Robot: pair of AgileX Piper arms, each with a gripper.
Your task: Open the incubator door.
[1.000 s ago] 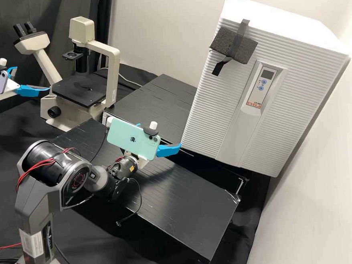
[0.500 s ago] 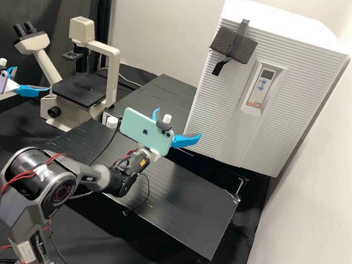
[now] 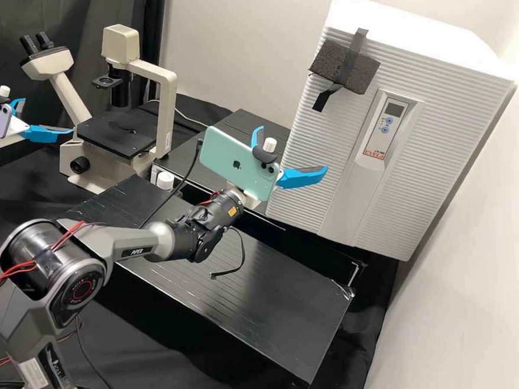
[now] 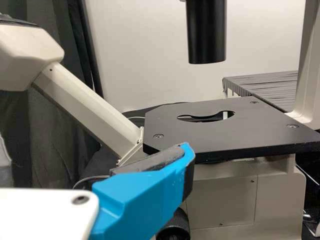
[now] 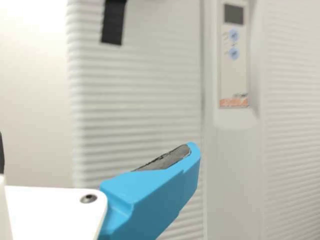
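Note:
The white ribbed incubator [image 3: 303,138] stands at the right in the high view, its door shut. A dark foam block [image 3: 345,67] with black tape is on the door's upper left. My right gripper [image 3: 293,148] is open in front of the door's lower left part, its fingers empty. In the right wrist view, one finger of the right gripper [image 5: 95,152] stands before the ribbed door [image 5: 135,100], left of the control panel [image 5: 233,55]. My left gripper [image 3: 48,115] is open and empty by the microscope. The left wrist view shows the left gripper [image 4: 97,155] near the microscope stage [image 4: 225,132].
A cream microscope [image 3: 167,106] with a black stage stands at the back left. The black bench [image 3: 260,295] runs below the right arm. A white knob [image 3: 165,180] is at the bench's back edge, and a dangling cable [image 3: 240,258] hangs under the right wrist. A wall rises on the right.
My right gripper has moved up and to the right in the high view, over the lower left of the incubator front. Its second finger has come into sight. The left arm has stayed still.

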